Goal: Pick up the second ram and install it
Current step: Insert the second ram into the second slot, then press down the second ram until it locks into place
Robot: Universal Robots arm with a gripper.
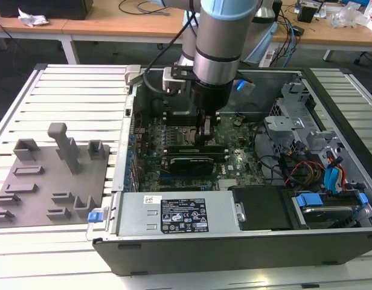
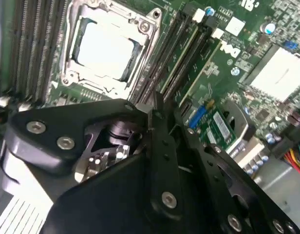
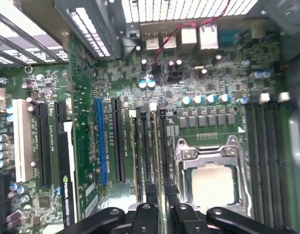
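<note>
Black fingers (image 2: 157,122) of the hand (image 1: 205,134) are closed on the second ram (image 3: 162,146), which is being pushed into a slot beside the silver processor (image 3: 211,183). Straight, even pressing is needed.

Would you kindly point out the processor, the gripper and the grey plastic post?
processor (image 2: 102,51), second wrist view, middle of its silver lid.
gripper (image 1: 205,130), exterior view, between its fingertips.
grey plastic post (image 1: 67,147), exterior view, its shaft.

Gripper (image 3: 159,214) low over green motherboard (image 3: 208,87); memory stick (image 3: 151,161) between its fingers; silver processor (image 3: 212,178) just beside; blue slot (image 3: 100,141) on other side.
</note>
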